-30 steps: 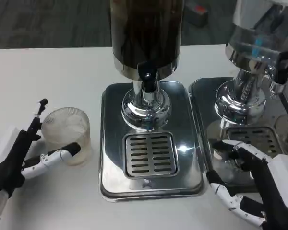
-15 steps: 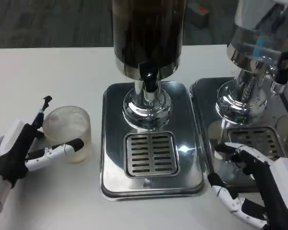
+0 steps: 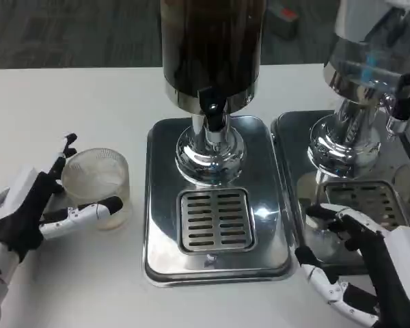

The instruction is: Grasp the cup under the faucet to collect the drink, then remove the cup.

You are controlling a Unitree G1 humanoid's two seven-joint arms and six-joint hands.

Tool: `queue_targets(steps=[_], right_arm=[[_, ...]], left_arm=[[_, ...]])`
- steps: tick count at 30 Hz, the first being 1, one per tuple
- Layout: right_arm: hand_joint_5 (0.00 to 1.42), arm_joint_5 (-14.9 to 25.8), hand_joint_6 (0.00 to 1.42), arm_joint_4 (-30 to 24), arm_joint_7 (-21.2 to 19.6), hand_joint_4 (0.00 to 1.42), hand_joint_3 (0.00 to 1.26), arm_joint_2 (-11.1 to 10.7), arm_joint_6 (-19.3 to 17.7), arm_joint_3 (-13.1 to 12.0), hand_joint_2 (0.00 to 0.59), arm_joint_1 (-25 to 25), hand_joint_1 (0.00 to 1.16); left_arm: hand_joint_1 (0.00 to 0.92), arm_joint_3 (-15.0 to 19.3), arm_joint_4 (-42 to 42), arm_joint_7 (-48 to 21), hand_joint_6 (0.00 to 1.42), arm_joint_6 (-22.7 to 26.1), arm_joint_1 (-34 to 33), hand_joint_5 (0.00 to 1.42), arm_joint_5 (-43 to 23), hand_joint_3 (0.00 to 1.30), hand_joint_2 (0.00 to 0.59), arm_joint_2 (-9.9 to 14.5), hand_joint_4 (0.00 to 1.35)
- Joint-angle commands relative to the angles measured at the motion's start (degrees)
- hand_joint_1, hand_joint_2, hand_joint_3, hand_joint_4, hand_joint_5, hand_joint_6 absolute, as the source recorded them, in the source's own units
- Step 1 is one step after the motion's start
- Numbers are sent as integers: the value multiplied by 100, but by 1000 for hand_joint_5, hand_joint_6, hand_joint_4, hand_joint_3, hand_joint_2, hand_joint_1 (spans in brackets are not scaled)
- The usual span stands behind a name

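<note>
A clear plastic cup (image 3: 97,186) stands upright on the white table (image 3: 68,102), left of the steel drip tray (image 3: 157,205) and well apart from the faucet (image 3: 212,113). Nothing can be seen inside the cup; its walls look frosted and pale. Above the tray rises a tall drink dispenser (image 3: 212,48) whose glass body holds a dark liquid — the black tap lever sits at its base, over a shiny round foot and a slotted grate (image 3: 214,219) set into the tray. The grate is bare, with only glare on the metal around it.

To the right stands a second dispenser (image 3: 369,61) on its own steel tray (image 3: 294,157); its glass body looks clear, and what it holds cannot be told.

The left robot hand (image 3: 37,208) lies beside the cup with its fingers spread around it: one black-tipped finger reaches up behind the cup's left rim, another stretches across its lower front wall. Whether they press the cup or merely stand close cannot be told — the grip looks loose and wide.

The right robot hand (image 3: 359,263) sits low at the right, over the front corner of the second tray, fingers apart and curved, holding nothing.
</note>
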Motion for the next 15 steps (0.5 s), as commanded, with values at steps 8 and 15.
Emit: queue_targets(steps=[8, 15], right_arm=[[372, 46, 516, -137, -21, 309, 363, 0, 31, -93, 340, 59, 511], [372, 30, 516, -140, -50, 309, 368, 21, 25, -102, 344, 65, 518]], left_arm=[[291, -205, 55, 537, 655, -85, 102, 475, 300, 167, 16, -29, 282], [279, -258, 51, 727, 706, -162, 91, 517, 331, 195, 25, -69, 319]])
